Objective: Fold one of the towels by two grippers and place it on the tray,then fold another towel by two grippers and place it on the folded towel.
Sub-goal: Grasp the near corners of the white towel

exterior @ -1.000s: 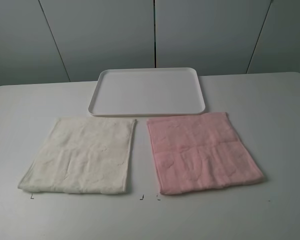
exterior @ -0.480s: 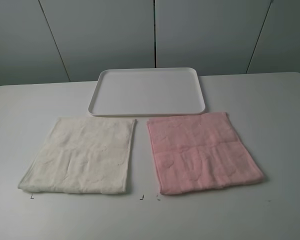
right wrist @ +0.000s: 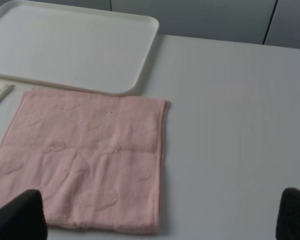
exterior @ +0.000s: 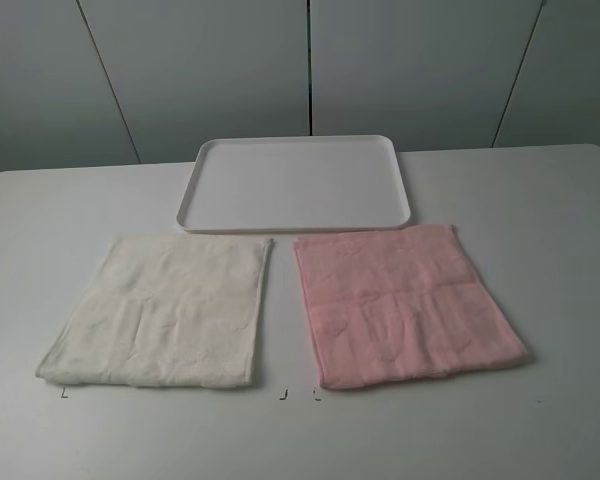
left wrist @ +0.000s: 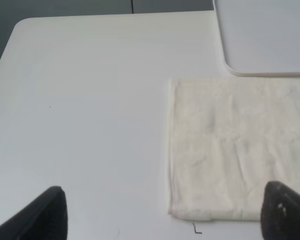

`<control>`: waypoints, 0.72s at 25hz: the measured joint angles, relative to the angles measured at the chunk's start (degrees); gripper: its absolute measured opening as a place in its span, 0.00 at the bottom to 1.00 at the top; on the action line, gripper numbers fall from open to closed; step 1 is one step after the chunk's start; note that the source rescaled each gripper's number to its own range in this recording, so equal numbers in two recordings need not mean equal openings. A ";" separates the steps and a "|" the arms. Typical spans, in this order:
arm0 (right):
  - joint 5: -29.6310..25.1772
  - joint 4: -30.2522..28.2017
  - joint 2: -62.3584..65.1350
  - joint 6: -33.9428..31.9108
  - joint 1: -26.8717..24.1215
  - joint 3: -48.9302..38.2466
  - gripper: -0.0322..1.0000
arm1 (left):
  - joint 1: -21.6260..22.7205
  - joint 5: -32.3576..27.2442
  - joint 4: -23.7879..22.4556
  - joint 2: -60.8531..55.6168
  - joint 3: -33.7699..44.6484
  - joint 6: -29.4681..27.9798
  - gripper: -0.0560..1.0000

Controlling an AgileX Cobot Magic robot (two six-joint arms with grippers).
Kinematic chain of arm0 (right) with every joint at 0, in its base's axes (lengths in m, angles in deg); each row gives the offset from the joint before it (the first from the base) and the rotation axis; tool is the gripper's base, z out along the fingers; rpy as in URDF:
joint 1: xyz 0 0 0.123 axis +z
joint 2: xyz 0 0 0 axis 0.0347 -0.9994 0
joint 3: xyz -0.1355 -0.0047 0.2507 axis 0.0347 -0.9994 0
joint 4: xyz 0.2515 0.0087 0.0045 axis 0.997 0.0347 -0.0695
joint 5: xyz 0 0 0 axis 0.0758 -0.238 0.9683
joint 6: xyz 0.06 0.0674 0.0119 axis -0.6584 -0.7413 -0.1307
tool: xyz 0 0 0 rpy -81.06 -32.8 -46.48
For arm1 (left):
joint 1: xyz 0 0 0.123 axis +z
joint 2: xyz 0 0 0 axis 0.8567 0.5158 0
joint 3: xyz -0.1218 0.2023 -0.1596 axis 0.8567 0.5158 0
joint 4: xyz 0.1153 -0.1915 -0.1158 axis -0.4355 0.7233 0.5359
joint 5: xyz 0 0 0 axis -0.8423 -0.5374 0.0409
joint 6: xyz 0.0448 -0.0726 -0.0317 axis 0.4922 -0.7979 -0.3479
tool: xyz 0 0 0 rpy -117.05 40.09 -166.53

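The cream towel [exterior: 165, 310] lies flat on the white table, left of centre, and the pink towel [exterior: 405, 303] lies flat beside it on the right. Behind both sits the white tray [exterior: 295, 183], with nothing on it. Neither arm shows in the exterior high view. In the left wrist view my left gripper [left wrist: 162, 215] is open, its black fingertips [left wrist: 47, 212] wide apart above bare table and the cream towel [left wrist: 235, 150] edge. In the right wrist view my right gripper [right wrist: 155, 217] is open, fingertips [right wrist: 17, 217] spread wide over the pink towel [right wrist: 85, 157]. The tray [right wrist: 75, 45] lies beyond it.
Small black corner marks [exterior: 283, 395] are drawn on the table just in front of the towels. Grey wall panels [exterior: 310, 70] stand behind the table's back edge.
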 joint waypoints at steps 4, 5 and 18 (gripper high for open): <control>0.00 0.00 0.00 0.00 0.00 0.00 1.00 | 0.00 0.00 0.00 0.00 0.00 0.00 0.99; 0.00 0.00 0.00 0.00 0.00 0.00 1.00 | 0.00 0.00 0.00 0.00 0.00 0.00 0.99; 0.00 2.91 0.00 -2.18 0.00 0.00 1.00 | 0.00 0.00 0.00 0.00 0.00 0.00 0.99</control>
